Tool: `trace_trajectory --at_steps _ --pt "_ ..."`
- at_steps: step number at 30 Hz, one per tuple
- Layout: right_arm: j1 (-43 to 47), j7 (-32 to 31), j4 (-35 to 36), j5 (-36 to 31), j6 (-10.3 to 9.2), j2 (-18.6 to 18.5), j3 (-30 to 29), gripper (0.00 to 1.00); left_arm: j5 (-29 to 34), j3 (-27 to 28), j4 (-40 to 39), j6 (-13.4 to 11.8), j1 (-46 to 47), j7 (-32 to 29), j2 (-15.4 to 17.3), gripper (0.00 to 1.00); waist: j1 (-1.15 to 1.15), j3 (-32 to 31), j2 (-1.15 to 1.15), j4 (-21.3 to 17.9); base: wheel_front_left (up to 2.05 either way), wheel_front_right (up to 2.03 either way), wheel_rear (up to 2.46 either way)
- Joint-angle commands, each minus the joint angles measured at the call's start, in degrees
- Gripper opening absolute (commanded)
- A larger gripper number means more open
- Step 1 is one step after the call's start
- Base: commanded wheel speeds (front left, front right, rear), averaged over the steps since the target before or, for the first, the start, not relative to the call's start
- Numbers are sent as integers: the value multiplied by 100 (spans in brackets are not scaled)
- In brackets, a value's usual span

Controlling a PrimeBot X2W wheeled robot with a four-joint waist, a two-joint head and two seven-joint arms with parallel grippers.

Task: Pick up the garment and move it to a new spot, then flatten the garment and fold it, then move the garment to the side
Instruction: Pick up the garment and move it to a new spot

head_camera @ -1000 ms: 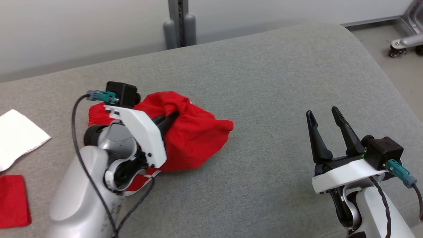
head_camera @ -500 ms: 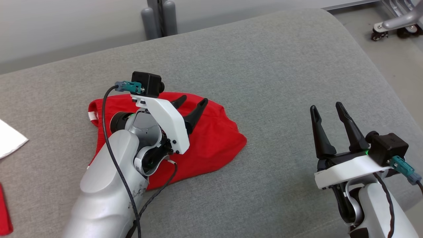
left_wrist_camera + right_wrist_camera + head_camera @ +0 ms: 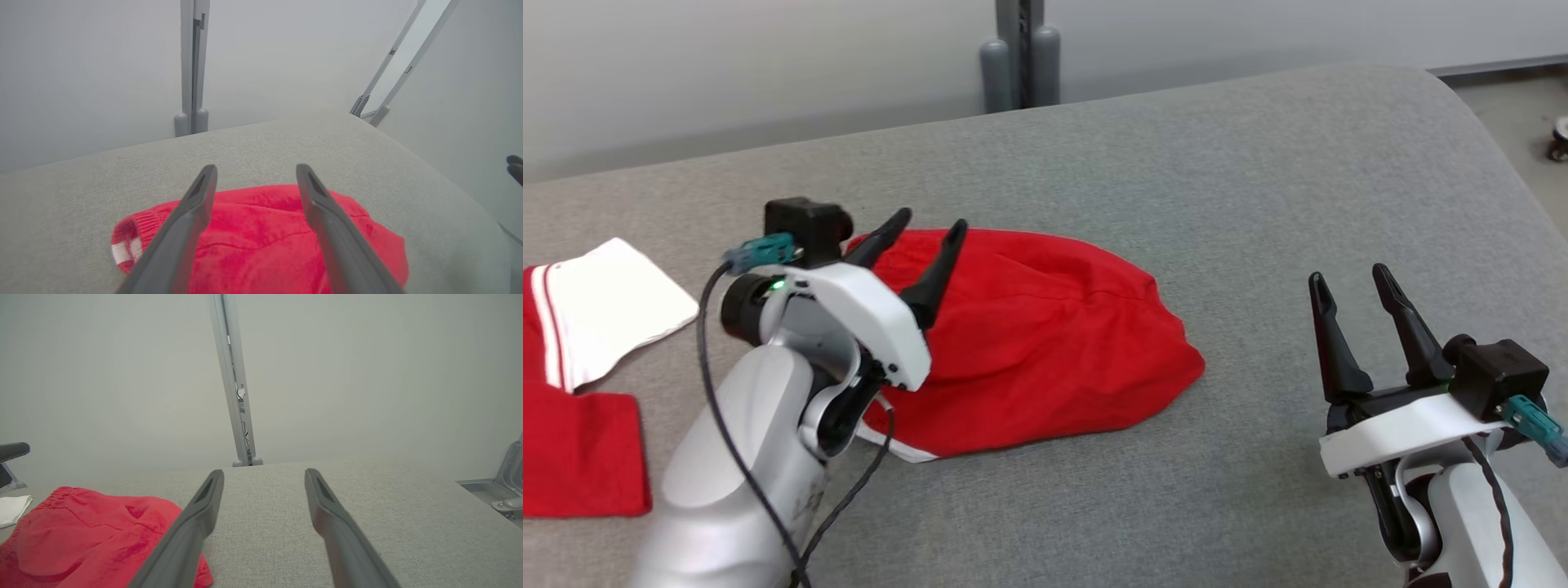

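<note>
I see my left gripper (image 3: 931, 219) spread wide and empty, its fingers poised over the left end of the red garment (image 3: 1045, 343), which lies rumpled mid-way across the grey padded surface (image 3: 1217, 163). My right gripper (image 3: 1347, 274) stands equally wide, empty, well apart to the right

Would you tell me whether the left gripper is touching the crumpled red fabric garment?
Cannot tell. In the head and left wrist views the open left gripper overlaps the red garment, with neither gap nor contact plain.
</note>
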State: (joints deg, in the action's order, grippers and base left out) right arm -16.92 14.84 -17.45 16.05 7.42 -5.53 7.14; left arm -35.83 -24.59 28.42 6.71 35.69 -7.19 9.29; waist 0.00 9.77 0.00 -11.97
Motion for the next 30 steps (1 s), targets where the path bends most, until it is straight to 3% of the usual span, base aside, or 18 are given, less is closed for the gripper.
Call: trace_trajectory --at_steps 1,18,30 --pt "99 33 13 -41 13 -49 -31 100 40 49 -83 -42 -112 105 83 100 0 -71 0 126 0 0 0" --pt "465 34 223 -59 13 -174 -193 100 367 625 -1509 -803 -1740 1590 782 100 0 -399 0 804 0 0 0" --pt "843 30 609 -128 13 -170 -177 100 490 1238 -2483 -1429 -3142 2198 843 100 0 -575 0 867 0 0 0"
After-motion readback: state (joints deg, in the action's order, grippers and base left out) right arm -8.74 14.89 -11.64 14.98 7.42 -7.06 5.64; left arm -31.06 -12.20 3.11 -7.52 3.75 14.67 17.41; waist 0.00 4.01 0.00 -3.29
